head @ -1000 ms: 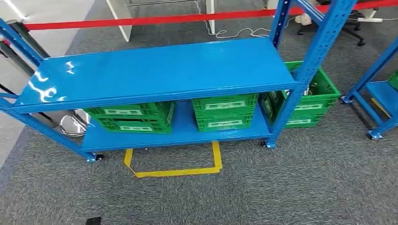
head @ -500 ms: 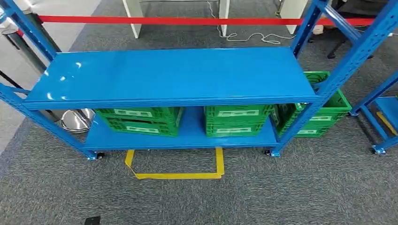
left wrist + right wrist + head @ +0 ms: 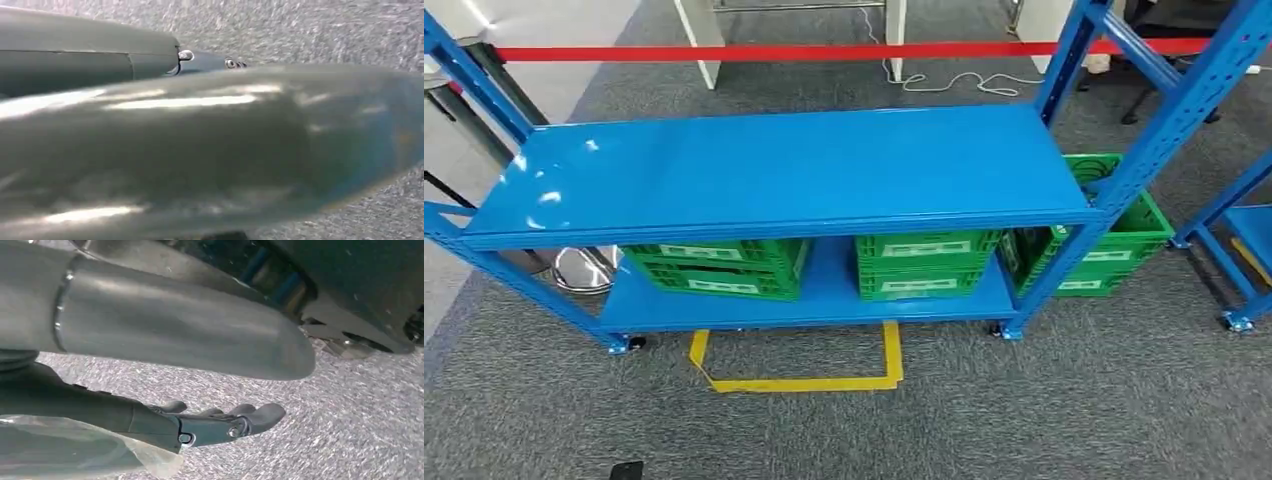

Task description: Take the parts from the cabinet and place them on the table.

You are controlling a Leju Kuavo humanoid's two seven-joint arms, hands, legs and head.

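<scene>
Head view looks down on a blue steel cabinet (image 3: 784,165) whose glossy top shelf carries nothing but reflections. On its lower shelf sit two stacks of two green crates, the left stack (image 3: 716,265) and the middle stack (image 3: 924,262), each with pale label strips on the front; the writing on them is too small to read. A third stack of green crates (image 3: 1109,235) stands on the grey carpet (image 3: 1024,410) just past the cabinet's right post, partly hidden by that post. The parts themselves cannot be made out: the top shelf covers the crates' insides, and only a hint of something pale shows in the third stack. A yellow tape outline (image 3: 799,365) marks the carpet in front of the cabinet, and a red barrier band (image 3: 804,50) runs behind it. Right wrist view shows the right hand (image 3: 220,422) hanging over the carpet, well away from the cabinet, its fingers loosely extended and apart, holding nothing; a clear plastic wrap (image 3: 75,450) lies beside its wrist. Left wrist view is mostly blurred grey casing; of the left hand (image 3: 220,62) only a sliver peeks past it, so whether it is spread or curled cannot be told.
</scene>
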